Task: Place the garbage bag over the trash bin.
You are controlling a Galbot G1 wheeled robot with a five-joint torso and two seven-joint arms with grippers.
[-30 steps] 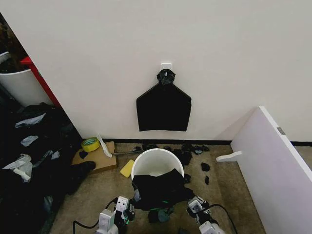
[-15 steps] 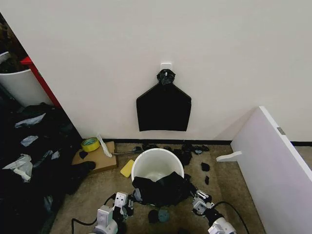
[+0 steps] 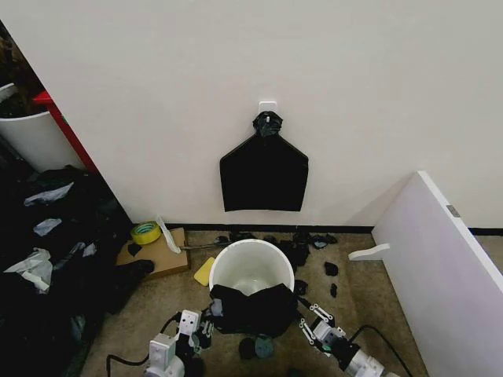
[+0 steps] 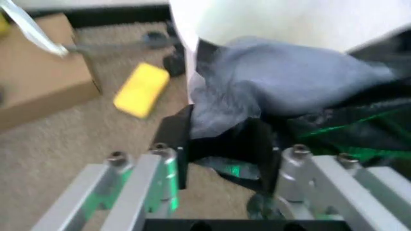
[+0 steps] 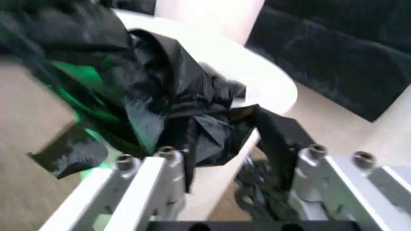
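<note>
The cream-white trash bin (image 3: 250,265) stands on the carpet by the wall, its mouth uncovered. The glossy black garbage bag (image 3: 248,308) hangs crumpled over the bin's near rim and down its front. My left gripper (image 3: 206,322) is at the bag's left corner. In the left wrist view the left gripper (image 4: 222,155) is open, its pads apart with a fold of the bag (image 4: 282,86) between them beside the bin (image 4: 270,19). My right gripper (image 3: 308,316) is at the bag's right corner. The right gripper (image 5: 231,154) is open too, around a hanging bag fold (image 5: 173,82) by the bin rim (image 5: 266,79).
A flat black bundle (image 3: 264,174) hangs on the wall above. A yellow sponge (image 3: 204,272), a cardboard box (image 3: 157,255) and a tape roll (image 3: 145,232) lie left of the bin. Small black lumps (image 3: 331,269) lie right. A white board (image 3: 440,267) leans at right, dark bags (image 3: 55,259) pile at left.
The bag has sagged lower and narrower against the bin's front. The right gripper has swung out right and now points at the bag's corner. The left gripper has stayed at the same height.
</note>
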